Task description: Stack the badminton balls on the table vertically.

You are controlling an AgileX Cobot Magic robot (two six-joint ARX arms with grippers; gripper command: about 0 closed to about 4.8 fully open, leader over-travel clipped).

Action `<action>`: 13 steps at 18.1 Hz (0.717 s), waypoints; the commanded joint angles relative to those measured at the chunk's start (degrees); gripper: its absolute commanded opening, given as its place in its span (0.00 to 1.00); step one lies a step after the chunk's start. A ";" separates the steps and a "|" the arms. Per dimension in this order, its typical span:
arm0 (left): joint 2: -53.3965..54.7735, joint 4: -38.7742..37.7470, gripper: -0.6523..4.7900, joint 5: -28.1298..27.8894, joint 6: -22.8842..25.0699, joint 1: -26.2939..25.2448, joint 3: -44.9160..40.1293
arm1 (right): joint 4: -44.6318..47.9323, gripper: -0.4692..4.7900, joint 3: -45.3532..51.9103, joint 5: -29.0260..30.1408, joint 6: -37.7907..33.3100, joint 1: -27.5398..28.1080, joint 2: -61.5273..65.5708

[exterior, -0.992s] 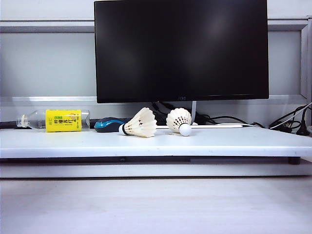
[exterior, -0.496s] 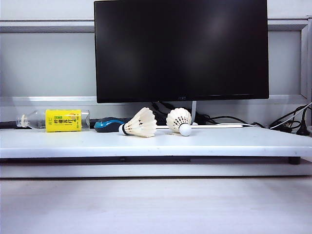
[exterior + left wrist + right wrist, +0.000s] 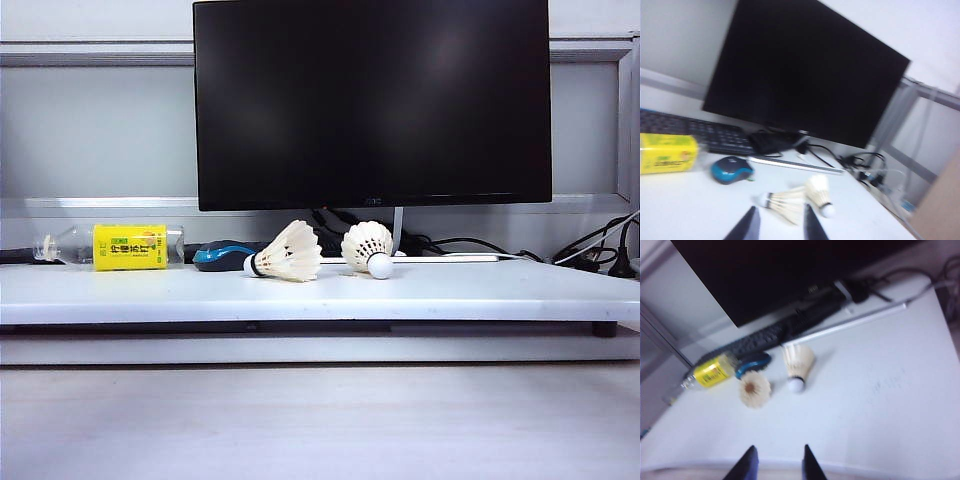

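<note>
Two white badminton balls lie on their sides in the middle of the white table (image 3: 470, 292), in front of the monitor. The left one (image 3: 288, 253) points its cork left. The right one (image 3: 367, 246) points its cork toward the camera. Neither gripper shows in the exterior view. In the left wrist view my left gripper (image 3: 780, 216) is open, its dark fingers short of the two balls (image 3: 785, 206) (image 3: 819, 192) and holding nothing. In the right wrist view my right gripper (image 3: 779, 451) is open and empty over the table's near edge, well back from both balls (image 3: 755, 388) (image 3: 798, 365).
A black monitor (image 3: 370, 100) stands behind the balls. A blue mouse (image 3: 222, 255) and a lying bottle with a yellow label (image 3: 125, 247) are to their left. A dark keyboard (image 3: 700, 132) sits behind these. Cables (image 3: 590, 255) trail at the right.
</note>
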State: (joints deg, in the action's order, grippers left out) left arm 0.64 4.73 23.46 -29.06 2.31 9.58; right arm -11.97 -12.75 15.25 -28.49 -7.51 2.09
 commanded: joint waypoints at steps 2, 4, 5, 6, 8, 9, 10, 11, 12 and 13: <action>6.43 -8.44 0.35 7.63 4.28 0.04 6.84 | -3.82 0.32 -9.16 1.46 1.79 0.00 10.16; 12.35 -12.26 0.38 11.85 5.14 0.04 11.87 | -7.93 0.32 -16.96 2.12 5.49 -0.02 19.54; 16.90 -14.43 0.42 14.60 5.90 0.04 15.72 | -10.47 0.32 -22.56 4.87 8.26 -0.02 26.27; 20.57 -16.20 0.43 17.09 8.35 0.04 19.04 | -12.22 0.32 -27.02 7.67 9.62 -0.02 31.34; 28.17 -19.58 0.47 19.71 16.00 0.04 26.18 | -15.39 0.32 -36.54 14.80 10.99 -0.02 43.36; 31.74 -22.03 0.47 18.49 19.37 0.04 29.57 | -17.51 0.32 -40.72 17.94 11.26 -0.02 48.46; 34.42 -24.06 0.47 17.33 21.55 0.04 31.87 | -20.15 0.32 -44.46 20.35 12.52 -0.04 52.65; 36.63 -25.70 0.47 17.20 23.26 0.04 33.57 | -22.97 0.32 -47.67 21.33 14.05 -0.04 56.22; 39.19 -27.50 0.47 16.76 24.61 0.07 35.23 | -26.69 0.32 -51.30 21.35 16.26 -0.07 59.93; 41.16 -29.07 0.47 15.47 25.33 0.07 36.41 | -29.94 0.32 -54.27 21.33 18.64 -0.09 62.77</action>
State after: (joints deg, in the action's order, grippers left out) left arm 40.62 -22.02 40.34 -5.74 2.31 44.93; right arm -37.50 -64.71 35.99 -13.34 -7.55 63.29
